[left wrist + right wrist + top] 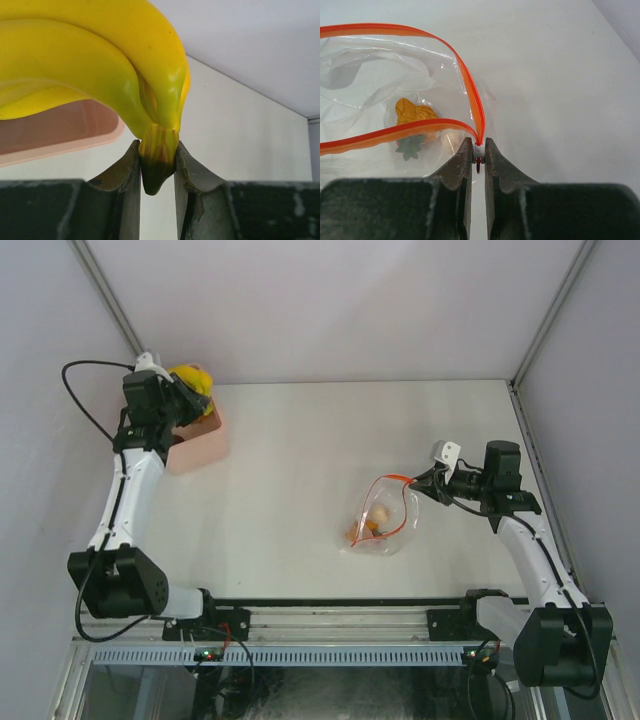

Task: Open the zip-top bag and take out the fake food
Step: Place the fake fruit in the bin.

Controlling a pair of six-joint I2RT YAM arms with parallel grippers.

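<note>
There's the left pincer (157,151) clamped on the stem of 1 yellow banana bunch (100,65), held up just over the 1 pink bin (65,131) at the desk (300,440) far left. The right pincer (478,150) is pinched shut on the end of the zip strip (471,95) of the 1 zip-top bag (380,65), which lies right of centre with its mouth gaping. Inside it I count 2 pieces: 1 orange pineapple (412,112) and 1 pale bit (451,140).

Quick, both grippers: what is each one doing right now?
Left gripper: closed on the stem of the banana bunch.
Right gripper: closed on the zip end of the zip-top bag.
</note>
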